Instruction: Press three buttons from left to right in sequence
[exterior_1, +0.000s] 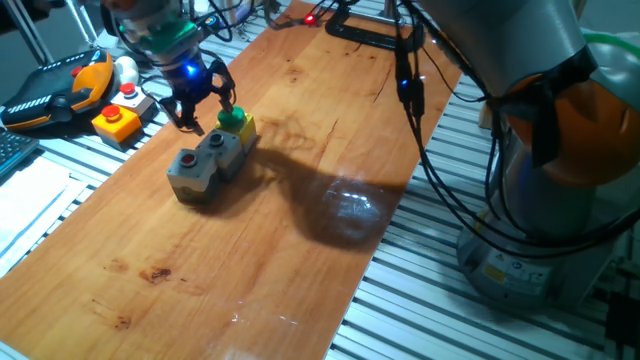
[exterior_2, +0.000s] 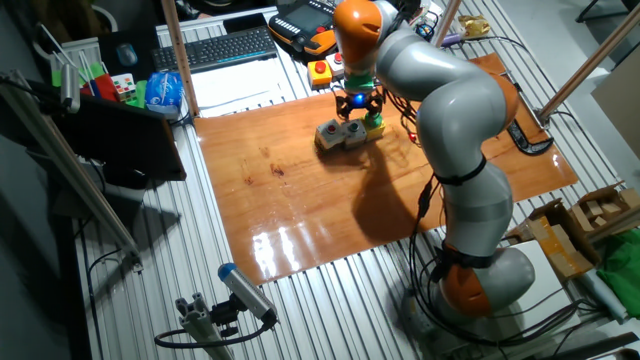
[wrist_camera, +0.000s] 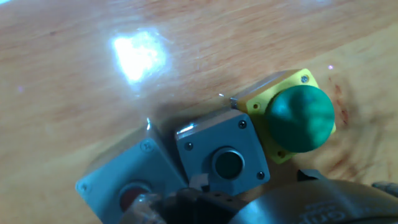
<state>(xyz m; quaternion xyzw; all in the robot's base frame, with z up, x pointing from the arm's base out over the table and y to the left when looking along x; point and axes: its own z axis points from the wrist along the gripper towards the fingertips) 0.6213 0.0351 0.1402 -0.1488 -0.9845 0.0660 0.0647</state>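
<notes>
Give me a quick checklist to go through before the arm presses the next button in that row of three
1. Row of three joined boxes on the wooden board, in line: ok.
2. Gripper above the row, near the yellow box with the green button: ok.
3. Which button comes next, grey box with red button, middle grey box or green one: cannot tell.
4. Fingers open or shut: open.
5. Separate orange box with red button off to the side, apart from the gripper: ok.
6. Cables hang clear of the row: ok.

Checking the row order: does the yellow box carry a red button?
No, the yellow box at the row's end carries a big green button.
</notes>
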